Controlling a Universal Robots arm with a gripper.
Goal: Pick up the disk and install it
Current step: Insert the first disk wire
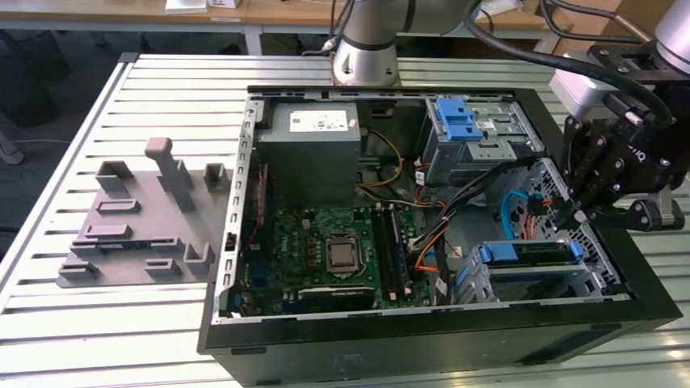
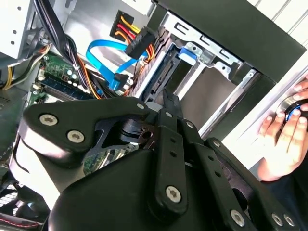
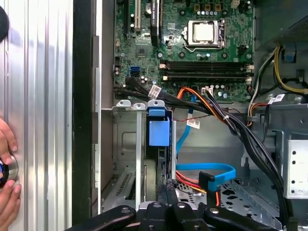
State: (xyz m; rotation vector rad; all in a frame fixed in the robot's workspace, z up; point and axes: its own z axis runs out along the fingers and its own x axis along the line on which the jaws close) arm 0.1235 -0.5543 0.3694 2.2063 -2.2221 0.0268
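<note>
Gripper [image 1: 582, 212] pointing down over the case's [image 1: 431, 343] drive cage, fingers clenched empty; blue-framed disk [image 3: 159, 132] seated just beyond them.

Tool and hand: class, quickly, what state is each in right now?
Tool: shut, holding nothing, close to the disk in its bay.
Person's hand: resting on a small round object beside the case.

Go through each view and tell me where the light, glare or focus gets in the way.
Exterior view: even room light; the computer case interior sits in mild shadow and the gripper looks dark against it. Second wrist view: the gripper up close is soft and nearly black, and the case's metal wall behind it glares bright. First wrist view: the blue disk carrier and circuit board are evenly lit, with the table washed pale.
</note>
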